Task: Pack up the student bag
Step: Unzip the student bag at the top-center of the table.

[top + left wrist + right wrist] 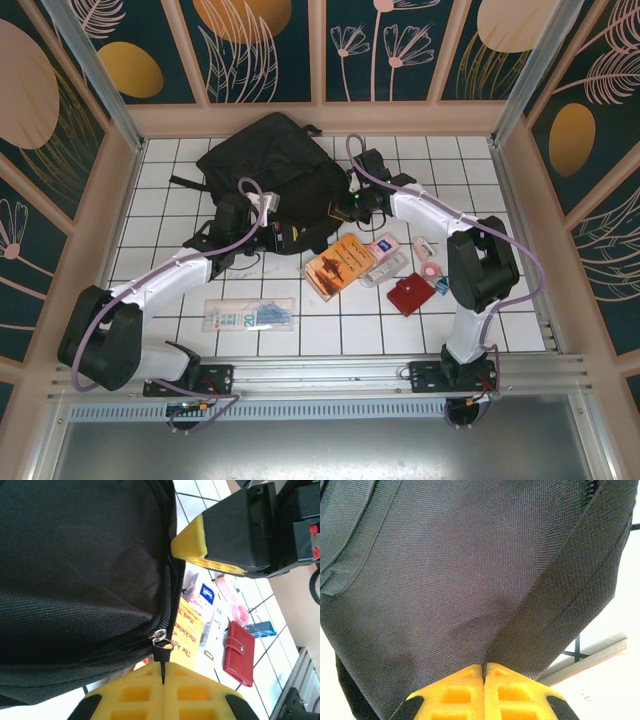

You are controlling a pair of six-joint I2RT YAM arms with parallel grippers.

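My left gripper [163, 666] pinches the zipper pull [162, 655] of the student bag [268, 165], which lies at the far middle of the table [470, 180]. My right gripper [484, 669] clamps a fold of its fabric, I judge to brace it so the zipper can run. The orange book [340, 265] and red wallet [408, 296] lie just beside it.

The student bag [75, 580] is showing coarse, matt black woven cloth, with a small metal ring [160, 636] glinting at its zip. The fingers [200, 700] of the left gripper [163, 667] are looking like matt yellow plastic, moulded in a grid. Further right, a red wallet [239, 652] is showing smooth, leathery skin on the smooth white table [340, 325].
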